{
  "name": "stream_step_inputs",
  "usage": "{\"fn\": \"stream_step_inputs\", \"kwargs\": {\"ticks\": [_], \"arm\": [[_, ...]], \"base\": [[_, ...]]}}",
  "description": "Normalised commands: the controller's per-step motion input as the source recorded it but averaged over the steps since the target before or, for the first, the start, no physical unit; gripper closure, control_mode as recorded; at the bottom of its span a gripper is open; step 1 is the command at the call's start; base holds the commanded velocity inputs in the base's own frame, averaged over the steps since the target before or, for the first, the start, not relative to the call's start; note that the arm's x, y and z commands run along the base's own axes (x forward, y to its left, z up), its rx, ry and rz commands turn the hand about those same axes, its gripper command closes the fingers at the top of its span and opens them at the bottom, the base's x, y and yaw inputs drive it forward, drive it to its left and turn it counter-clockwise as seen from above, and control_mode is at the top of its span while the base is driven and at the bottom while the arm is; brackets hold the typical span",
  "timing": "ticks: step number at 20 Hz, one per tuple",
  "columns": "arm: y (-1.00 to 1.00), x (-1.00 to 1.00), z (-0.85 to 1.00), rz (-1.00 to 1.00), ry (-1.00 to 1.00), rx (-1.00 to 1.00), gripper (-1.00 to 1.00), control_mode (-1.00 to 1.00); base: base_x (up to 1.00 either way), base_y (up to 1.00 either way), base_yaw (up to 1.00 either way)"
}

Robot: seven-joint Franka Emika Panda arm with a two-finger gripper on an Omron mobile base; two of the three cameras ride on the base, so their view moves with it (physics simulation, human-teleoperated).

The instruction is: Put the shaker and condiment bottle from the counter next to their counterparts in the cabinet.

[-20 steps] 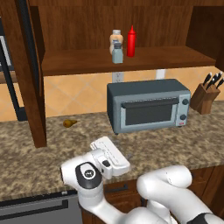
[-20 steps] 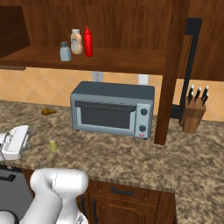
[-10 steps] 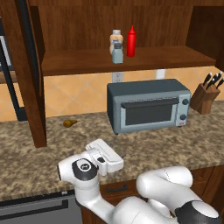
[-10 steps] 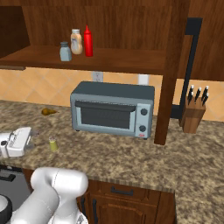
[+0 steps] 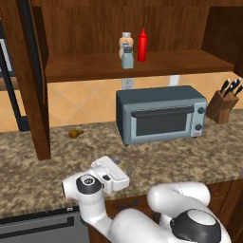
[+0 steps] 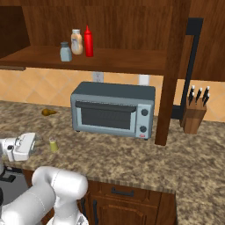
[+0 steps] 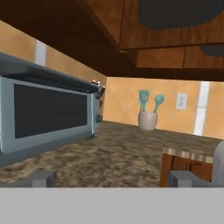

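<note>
**A:** Where is the gripper [image 6: 27, 146], and is it carrying anything?

**B:** It sits low over the counter [image 6: 132, 154], near the front edge at the left end. In the hand view the two finger tips [image 7: 41, 178] stand far apart at the bottom, with only bare granite between them. So the jaws are spread wide and hold nothing.

**A:** And the shaker [image 6: 53, 145]?

**B:** It stands upright on the counter just beside the hand, a little further along the front edge towards the toaster oven [image 6: 114, 110]. In the left base view a sliver of it peeks out behind the white hand [image 5: 110, 173]. I can't tell whether they touch.

**A:** Why is the hand laid so flat?

**B:** My guess is that it is lining up a sideways grasp on a short cylinder. A level approach lets the fingers pass either side of the body.

**A:** What about the condiment bottle [image 5: 142, 45]?

**B:** It is already up in the cabinet [image 5: 142, 64], upright on the shelf, close beside the tan bottle [image 5: 126, 43]. The grey-blue shaker [image 5: 127, 57] stands just in front of them, nearer the shelf's front edge.

**A:** So half the job looks done?

**B:** I'd judge so. The shaker is the piece left, and its counterpart has open shelf beside it.
</note>
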Motion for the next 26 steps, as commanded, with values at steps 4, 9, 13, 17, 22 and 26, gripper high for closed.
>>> {"fn": "stream_step_inputs", "kwargs": {"ticks": [4, 9, 13, 17, 22, 26], "arm": [[0.26, 0.39, -0.08, 0.0, 0.0, 0.0, -1.0, -1.0], [0.16, 0.46, -0.36, 0.0, 0.0, 0.0, -1.0, -1.0], [0.16, 0.41, -0.43, 0.0, 0.0, 0.01, -1.0, -1.0], [0.28, 0.33, -0.39, 0.0, 0.0, 0.05, -1.0, -1.0], [0.06, 0.27, -0.21, 0.0, 0.0, 0.05, -1.0, -1.0], [0.0, 0.42, -0.16, 0.0, 0.0, 0.01, -1.0, -1.0]], "base": [[0.0, 0.0, 0.0], [0.0, 0.0, 0.0], [0.0, 0.0, 0.0], [0.0, 0.0, 0.0], [0.0, 0.0, 0.0], [0.0, 0.0, 0.0]]}}
